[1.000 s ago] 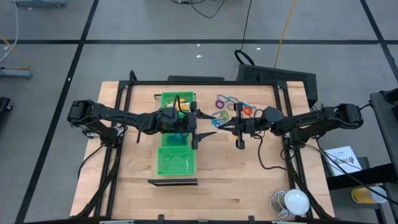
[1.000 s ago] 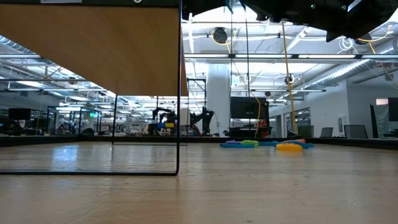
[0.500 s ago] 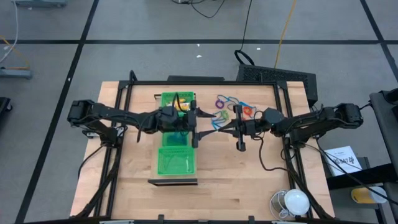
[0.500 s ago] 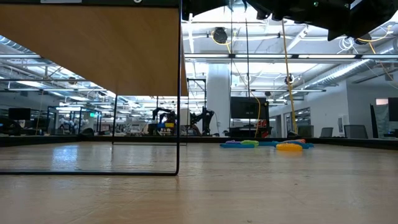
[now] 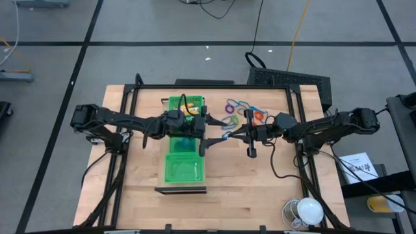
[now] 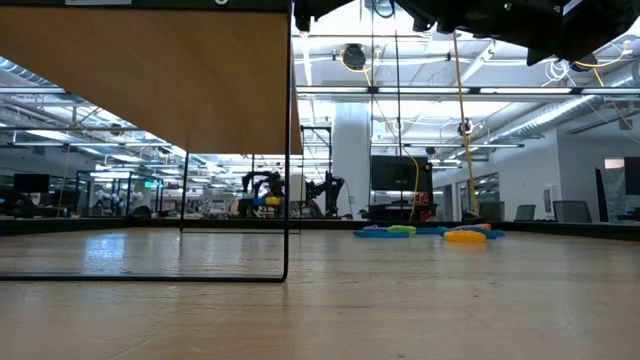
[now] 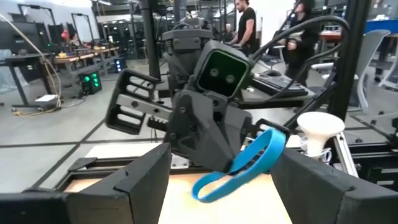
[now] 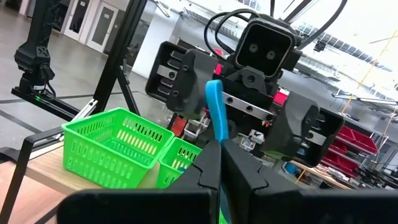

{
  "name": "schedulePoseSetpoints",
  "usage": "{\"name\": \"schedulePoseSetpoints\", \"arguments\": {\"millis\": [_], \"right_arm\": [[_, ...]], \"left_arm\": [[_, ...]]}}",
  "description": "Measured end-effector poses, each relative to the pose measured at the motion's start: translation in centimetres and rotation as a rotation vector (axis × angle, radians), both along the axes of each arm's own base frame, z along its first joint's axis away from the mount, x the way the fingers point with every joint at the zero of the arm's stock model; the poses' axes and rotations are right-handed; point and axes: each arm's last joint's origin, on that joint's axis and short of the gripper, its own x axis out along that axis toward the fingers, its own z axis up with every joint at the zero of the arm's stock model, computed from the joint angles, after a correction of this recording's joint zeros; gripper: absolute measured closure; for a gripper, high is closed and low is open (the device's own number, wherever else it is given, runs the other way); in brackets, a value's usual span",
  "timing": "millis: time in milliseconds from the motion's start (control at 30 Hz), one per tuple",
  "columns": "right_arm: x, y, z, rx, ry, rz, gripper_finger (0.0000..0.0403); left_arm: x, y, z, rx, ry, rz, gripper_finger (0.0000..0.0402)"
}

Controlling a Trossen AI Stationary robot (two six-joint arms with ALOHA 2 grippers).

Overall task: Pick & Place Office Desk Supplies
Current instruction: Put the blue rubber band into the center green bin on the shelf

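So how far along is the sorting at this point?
Early. The green tray already holds some yellow pieces at its far end. In hand: the right gripper is shut on a blue loop, facing the open left gripper, apparently a handover. Left: the pile of coloured loops on the table.

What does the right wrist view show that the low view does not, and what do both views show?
Only the right wrist view shows the right tool shut on a blue loop, the left tool facing it, and the green tray. Only the low view shows the pile of loose supplies lying far across the table, with no tool near them. Both views show the wooden table surface and the room behind it.
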Motion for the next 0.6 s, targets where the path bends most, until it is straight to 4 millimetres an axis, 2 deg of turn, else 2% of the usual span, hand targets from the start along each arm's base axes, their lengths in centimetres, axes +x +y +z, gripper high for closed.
{"name": "schedulePoseSetpoints", "arguments": {"millis": [100,200,533,600], "right_arm": [[0.00,0.00,0.00,0.000,0.000,0.000,0.0403],[0.00,0.00,0.00,0.000,0.000,0.000,0.0403],[0.02,0.00,-0.06,0.000,0.007,-0.001,0.0403],[0.02,0.00,-0.07,0.000,0.007,-0.001,0.0403]], "left_arm": [[0.01,0.02,0.04,-0.001,-0.005,0.000,0.0133],[0.01,0.04,0.12,-0.002,-0.014,0.001,0.0165],[0.01,-0.02,0.14,0.002,-0.017,-0.033,0.0370],[0.01,0.02,0.14,0.007,-0.018,-0.055,0.0391]]}}
